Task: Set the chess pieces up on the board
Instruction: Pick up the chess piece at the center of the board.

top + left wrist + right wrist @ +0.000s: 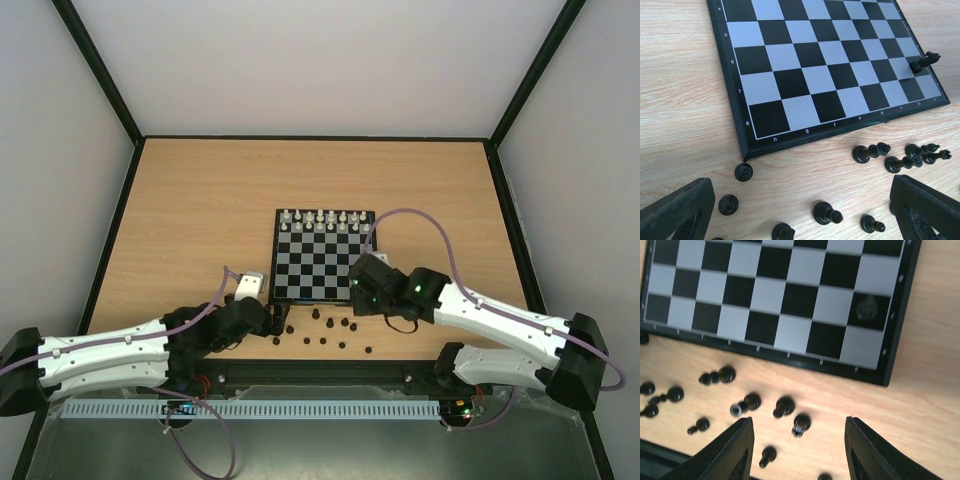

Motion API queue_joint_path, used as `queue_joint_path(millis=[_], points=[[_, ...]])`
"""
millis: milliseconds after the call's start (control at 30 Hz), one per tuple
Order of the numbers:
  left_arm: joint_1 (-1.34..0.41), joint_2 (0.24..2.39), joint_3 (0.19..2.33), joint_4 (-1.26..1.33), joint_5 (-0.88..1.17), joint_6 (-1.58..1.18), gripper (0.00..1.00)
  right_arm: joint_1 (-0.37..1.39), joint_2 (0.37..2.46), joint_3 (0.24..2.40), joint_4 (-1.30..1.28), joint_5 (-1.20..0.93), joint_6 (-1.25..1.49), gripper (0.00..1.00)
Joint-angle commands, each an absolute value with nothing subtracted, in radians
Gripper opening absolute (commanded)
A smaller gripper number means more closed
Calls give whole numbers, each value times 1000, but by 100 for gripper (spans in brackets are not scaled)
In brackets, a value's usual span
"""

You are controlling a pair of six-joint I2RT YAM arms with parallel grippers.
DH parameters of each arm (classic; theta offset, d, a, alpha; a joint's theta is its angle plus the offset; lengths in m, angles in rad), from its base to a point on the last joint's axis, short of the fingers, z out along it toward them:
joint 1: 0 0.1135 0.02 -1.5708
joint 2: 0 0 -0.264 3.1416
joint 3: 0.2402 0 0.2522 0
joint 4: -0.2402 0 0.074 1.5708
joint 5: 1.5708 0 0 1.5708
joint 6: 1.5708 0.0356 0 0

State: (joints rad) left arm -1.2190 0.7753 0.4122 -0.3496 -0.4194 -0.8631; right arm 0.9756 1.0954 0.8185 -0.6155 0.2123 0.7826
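Observation:
The board [315, 265] lies mid-table, with white pieces on its two far rows. Several black chess pieces [330, 335] lie scattered on the table just in front of its near edge. My left gripper [270, 322] is open and empty over the pieces by the near-left corner; in the left wrist view [800, 220] a pawn [827, 213] stands between its fingers [677, 210]. My right gripper [358, 287] is open and empty above the near-right corner; its wrist view [797, 450] shows loose pieces [785, 405] below. One black piece [867, 308] stands on a dark square near that corner and also shows in the left wrist view [924, 61].
The board's black rim [727, 100] runs close to the loose pieces. A black rail [320, 372] edges the table front, just in front of the pieces. The table is walled by a black frame [120, 215].

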Motion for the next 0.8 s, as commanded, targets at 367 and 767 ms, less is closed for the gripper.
queue_joint_path(millis=[367, 767], points=[[-1229, 781, 422, -343, -408, -836, 99, 1326, 1139, 664, -746, 262, 1162, 43], [-1228, 747, 401, -344, -388, -850, 99, 1434, 1189, 619, -718, 247, 1276, 31]])
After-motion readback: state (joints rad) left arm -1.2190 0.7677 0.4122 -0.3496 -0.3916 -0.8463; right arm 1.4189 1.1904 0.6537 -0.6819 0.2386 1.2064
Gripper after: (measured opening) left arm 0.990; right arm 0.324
